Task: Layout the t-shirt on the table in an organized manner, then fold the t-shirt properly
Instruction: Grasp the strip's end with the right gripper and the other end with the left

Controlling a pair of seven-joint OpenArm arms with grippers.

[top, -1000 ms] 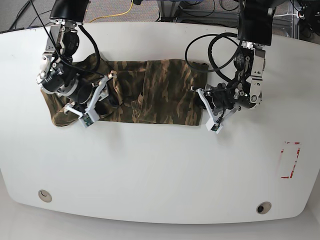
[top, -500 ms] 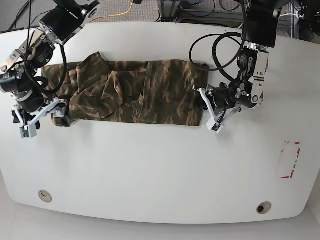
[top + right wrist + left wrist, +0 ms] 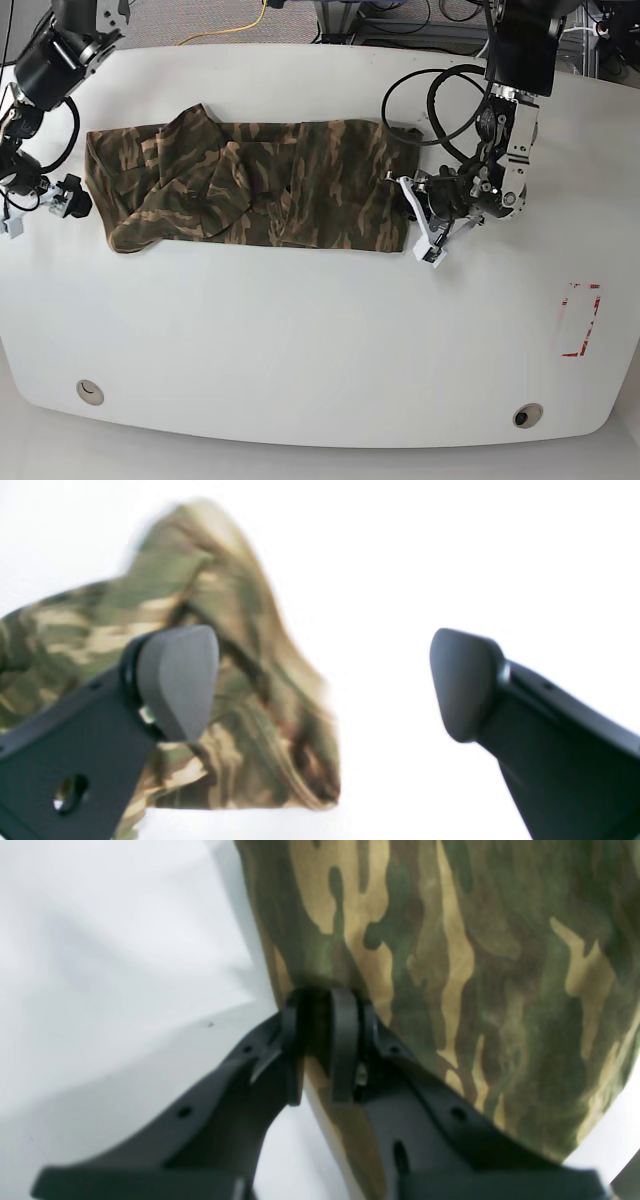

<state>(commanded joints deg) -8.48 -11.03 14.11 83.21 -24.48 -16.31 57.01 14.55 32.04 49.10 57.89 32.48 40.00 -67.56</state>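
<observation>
Left gripper clamps the t-shirt hem; right gripper is spread, empty. Pull taut, low over table.

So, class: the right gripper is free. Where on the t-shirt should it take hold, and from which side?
Probably the loose sleeve corner at the t-shirt's end opposite the left gripper. It lies bunched but exposed on the table, so the open right gripper could come in low from outside.
</observation>
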